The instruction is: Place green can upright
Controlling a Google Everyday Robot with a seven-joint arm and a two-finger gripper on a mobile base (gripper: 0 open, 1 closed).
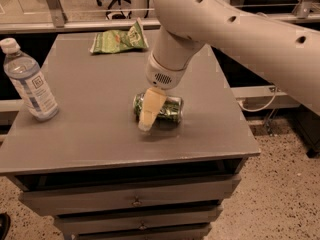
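Note:
The green can (171, 109) lies on its side near the middle of the grey table (95, 114), its long axis running left to right. My gripper (151, 111) hangs from the large white arm (225, 29) and is down at the can's left half, its cream tip reaching the tabletop just in front of the can. The gripper covers part of the can's left side. The can's ends are hard to make out.
A clear water bottle (29, 81) with a white cap stands upright at the table's left edge. A flat green chip bag (120, 38) lies at the back. Drawers (135, 200) sit below the tabletop. Speckled floor lies to the right.

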